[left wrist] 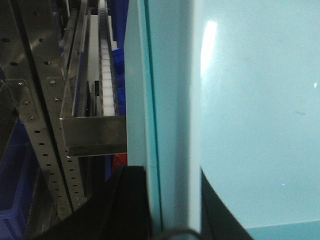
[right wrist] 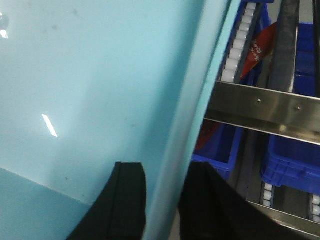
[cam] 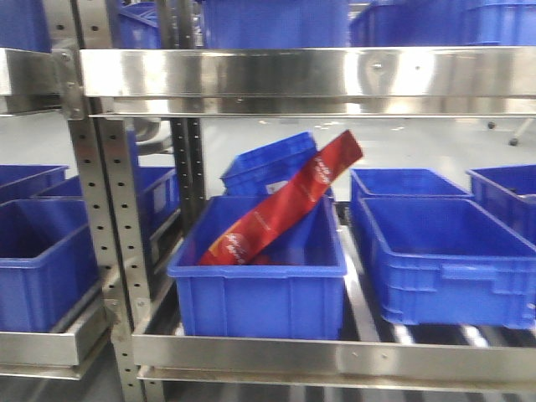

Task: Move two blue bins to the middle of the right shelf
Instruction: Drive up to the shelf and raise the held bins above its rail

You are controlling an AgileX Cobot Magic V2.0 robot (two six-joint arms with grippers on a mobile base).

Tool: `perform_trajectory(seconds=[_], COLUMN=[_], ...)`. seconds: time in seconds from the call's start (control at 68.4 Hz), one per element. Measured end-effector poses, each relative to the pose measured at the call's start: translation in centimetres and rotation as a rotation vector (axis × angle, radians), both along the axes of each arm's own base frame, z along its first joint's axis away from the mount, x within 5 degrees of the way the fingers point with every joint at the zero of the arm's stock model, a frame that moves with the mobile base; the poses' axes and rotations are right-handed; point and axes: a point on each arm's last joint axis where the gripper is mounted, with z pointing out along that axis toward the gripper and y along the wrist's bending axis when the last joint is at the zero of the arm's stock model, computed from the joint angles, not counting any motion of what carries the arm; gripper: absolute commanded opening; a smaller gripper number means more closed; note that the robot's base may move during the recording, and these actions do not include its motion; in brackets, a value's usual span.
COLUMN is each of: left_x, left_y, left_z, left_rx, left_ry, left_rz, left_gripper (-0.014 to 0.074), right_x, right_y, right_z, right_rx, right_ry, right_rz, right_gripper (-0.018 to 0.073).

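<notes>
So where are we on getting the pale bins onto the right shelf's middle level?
Done: nothing visible; the front view shows only dark blue crates on the shelf, no pale bin. In hand: the left gripper and right gripper each straddle a rim of a pale blue bin, beside the shelf rail. Left: placing it, and whatever remains of the second.

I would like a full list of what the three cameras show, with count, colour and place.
Light-blue bin: at least one, pale icy blue, fills both wrist views, rim between the fingers.
Dark blue crates: several, royal blue, on the shelf levels in the front view.
Red packet: one, red, leaning tilted out of the middle crate.
Steel shelving: silver, with white roller tracks.
Left end effector: black, shut on the bin rim.
Right end effector: black, shut on the bin rim.
</notes>
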Motion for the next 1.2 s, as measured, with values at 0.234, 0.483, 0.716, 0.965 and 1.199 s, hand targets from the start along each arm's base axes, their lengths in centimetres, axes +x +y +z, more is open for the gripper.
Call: perform_trajectory(seconds=[0.234,0.483,0.716,0.965,1.199], left_x=[0.00,0.00,0.00,0.00,0.00], left_y=[0.00,0.00,0.00,0.00,0.00], left_z=[-0.01,-0.01,-0.01,-0.01,-0.01], left_rx=[0.001,0.001,0.001,0.001,0.001], left_ry=[0.001,0.001,0.001,0.001,0.001], left_rz=[0.000,0.000,0.000,0.000,0.000], left_gripper=[-0.0111,-0.0111,-0.0111,-0.0111,-0.0111], right_x=[0.00,-0.01,-0.01,-0.01,0.00], right_y=[0.00,0.00,0.00,0.00,0.00], right_z=[0.00,-0.01,-0.01,-0.01,0.00], right_rx=[0.000,-0.001,-0.001,-0.001,0.000], right_ry=[0.000,0.002,0.002,0.002,0.000], right_rz=[0.000,0.000,0.000,0.000,0.000], right_gripper=[-0.0151,-0.0151,-0.0151,-0.0151,-0.0151])
